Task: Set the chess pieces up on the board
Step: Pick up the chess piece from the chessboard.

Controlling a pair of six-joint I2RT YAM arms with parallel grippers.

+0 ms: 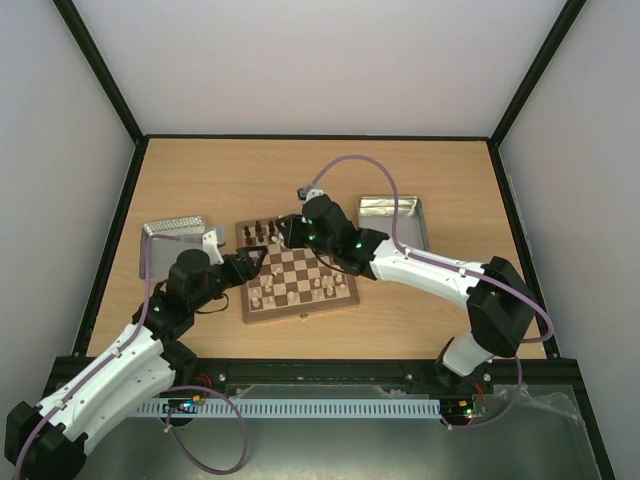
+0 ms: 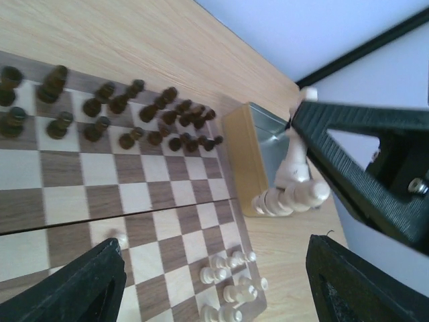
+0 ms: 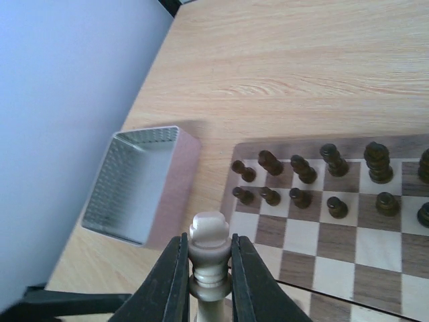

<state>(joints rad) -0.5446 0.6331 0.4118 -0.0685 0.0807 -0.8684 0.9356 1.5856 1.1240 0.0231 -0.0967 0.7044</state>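
Right wrist view: the right gripper (image 3: 207, 249) pinches a pale chess piece (image 3: 206, 231) at bottom centre, the board (image 3: 375, 245) at lower right. The left gripper (image 2: 218, 248) stands spread wide, holding nothing.

One pale piece (image 3: 207, 245) cut off at bottom edge, board (image 3: 315, 268) cropped at right, dark chessmen (image 1: 262, 231) overhead clear enough to tell apart

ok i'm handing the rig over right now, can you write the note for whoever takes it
right gripper: fingers shut on one pale chess piece, held above the back part of the board.
left gripper: fingers open, empty, at the board's left side.
done: dark chessmen in two rows on the board; a few pale pieces on their side.
left: place the held piece, then fill out the pale rows.
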